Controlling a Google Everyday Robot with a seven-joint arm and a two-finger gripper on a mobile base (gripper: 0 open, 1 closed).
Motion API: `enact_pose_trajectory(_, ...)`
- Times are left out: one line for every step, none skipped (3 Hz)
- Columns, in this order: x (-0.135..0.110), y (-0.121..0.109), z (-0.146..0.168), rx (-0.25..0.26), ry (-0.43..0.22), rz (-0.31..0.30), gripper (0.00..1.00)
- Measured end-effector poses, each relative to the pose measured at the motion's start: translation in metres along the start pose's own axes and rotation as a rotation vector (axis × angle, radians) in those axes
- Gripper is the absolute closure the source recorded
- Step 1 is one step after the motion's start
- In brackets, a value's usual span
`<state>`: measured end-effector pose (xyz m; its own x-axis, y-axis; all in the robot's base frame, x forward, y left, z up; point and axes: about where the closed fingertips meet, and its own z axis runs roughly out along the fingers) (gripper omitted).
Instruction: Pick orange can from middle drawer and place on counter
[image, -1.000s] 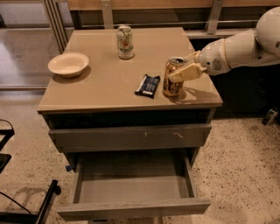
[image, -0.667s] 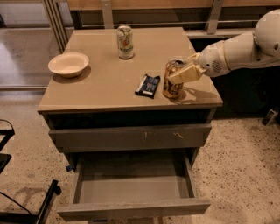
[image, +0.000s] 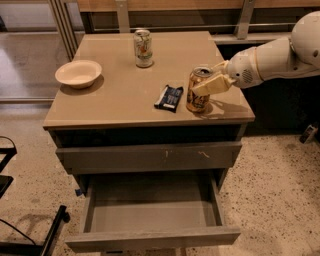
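The orange can (image: 198, 96) stands upright on the counter (image: 120, 95), near its right front corner. My gripper (image: 205, 79) reaches in from the right, with one finger (image: 210, 85) lying against the can's near side and the other behind its top. It is opening at the can. The middle drawer (image: 150, 239) is pulled out at the bottom of the cabinet, and its grey inside holds nothing.
A pale green-and-white can (image: 143, 48) stands at the back of the counter. A cream bowl (image: 78, 73) sits at the left. A dark snack packet (image: 169, 97) lies just left of the orange can. A closed drawer front with orange scratches (image: 150, 157) is above the open drawer.
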<state>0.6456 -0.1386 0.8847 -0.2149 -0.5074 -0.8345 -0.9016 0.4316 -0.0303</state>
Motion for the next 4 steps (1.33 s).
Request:
enact_pose_trajectory(0.0000, 0.0000, 0.0000, 0.000, 0.000, 0.000, 0.31)
enact_pose_trajectory(0.0000, 0.0000, 0.0000, 0.000, 0.000, 0.000, 0.08)
enact_pose_trajectory(0.0000, 0.0000, 0.0001, 0.000, 0.000, 0.000, 0.00)
enact_pose_trajectory(0.0000, 0.0000, 0.0001, 0.000, 0.000, 0.000, 0.00)
